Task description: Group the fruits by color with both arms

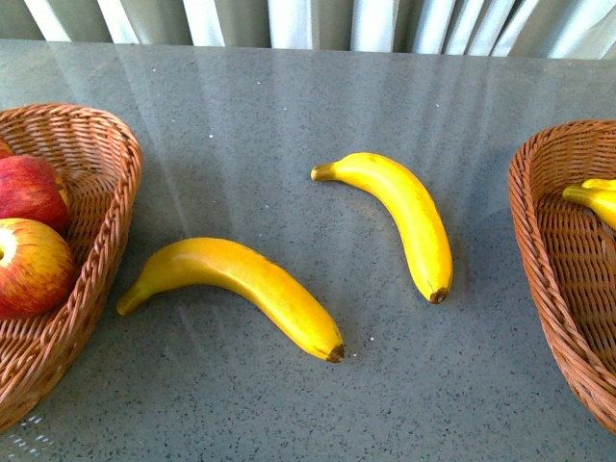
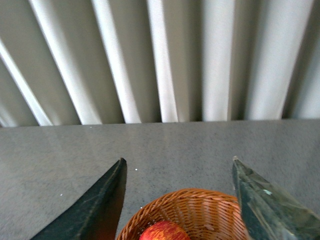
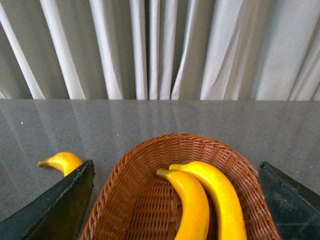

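Two yellow bananas lie on the grey table in the front view, one at centre left (image 1: 241,284) and one at centre right (image 1: 404,217). Two red apples (image 1: 29,231) sit in the left wicker basket (image 1: 106,154). The right wicker basket (image 1: 539,241) holds bananas (image 1: 595,197). Neither arm shows in the front view. My left gripper (image 2: 178,167) is open and empty above the left basket (image 2: 190,207), with one apple (image 2: 162,232) below it. My right gripper (image 3: 175,170) is open and empty above the right basket (image 3: 145,165), which holds two bananas (image 3: 210,200).
White pleated curtains (image 1: 318,21) hang behind the table's far edge. The tip of a table banana (image 3: 60,161) shows beside the right basket in the right wrist view. Both baskets stand at the table's sides, partly cut off by the frame.
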